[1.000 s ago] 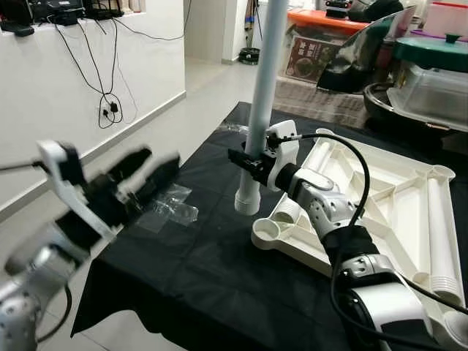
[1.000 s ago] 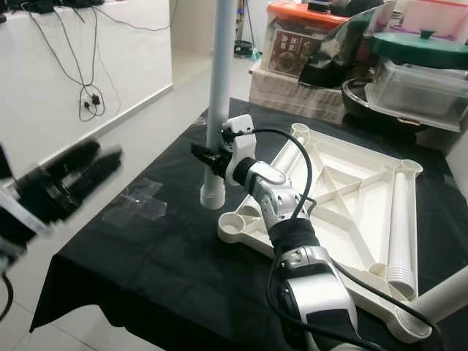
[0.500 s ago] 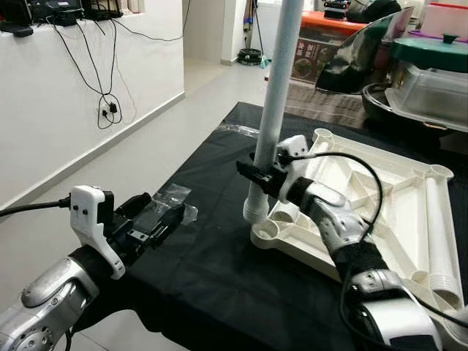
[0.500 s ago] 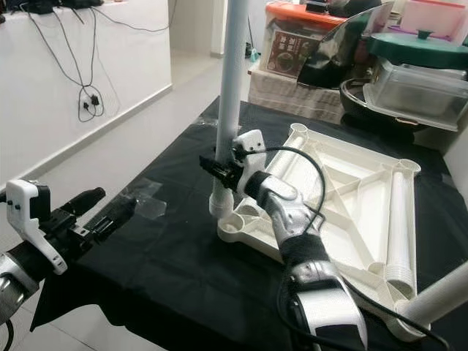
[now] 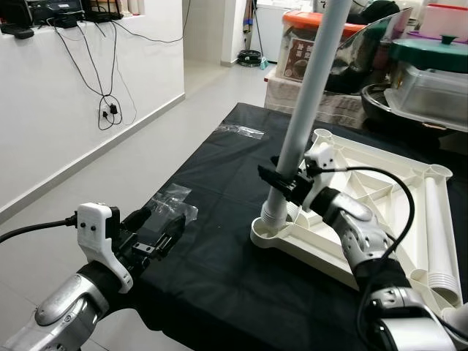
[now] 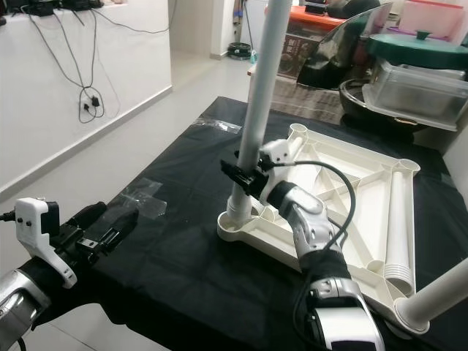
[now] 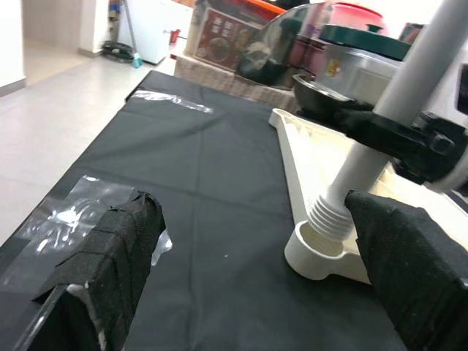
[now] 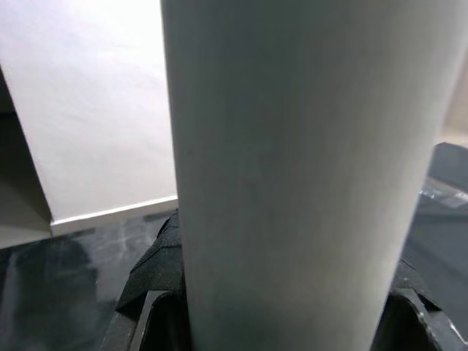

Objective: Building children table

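Observation:
The white table top (image 5: pixel 380 191) lies upside down on a black cloth. My right gripper (image 5: pixel 273 178) is shut on a long white table leg (image 5: pixel 311 95). The leg leans right at its top, and its ribbed lower end (image 7: pixel 330 217) sits at the near-left corner socket (image 5: pixel 269 232). In the right wrist view the leg (image 8: pixel 292 183) stands between the black fingers (image 8: pixel 157 270). My left gripper (image 5: pixel 159 228) hovers open at the cloth's near-left edge, holding nothing; its fingers (image 7: pixel 110 263) are spread wide. A second leg (image 5: pixel 439 234) lies inside the frame on the right. A third leg (image 6: pixel 439 289) sticks up at the near-right corner.
Crumpled clear plastic (image 5: pixel 172 200) lies on the cloth (image 5: pixel 219 248) just ahead of my left gripper, and another strip (image 5: pixel 241 130) lies at the far edge. Storage boxes and a lidded pot (image 5: pixel 428 80) crowd the back right. Bare floor and a wall with hanging cables (image 5: pixel 110 110) are to the left.
My right gripper has carried the leg rightward and down onto the corner socket, tilting it. My left arm has dropped low and steadied near the cloth's front-left edge.

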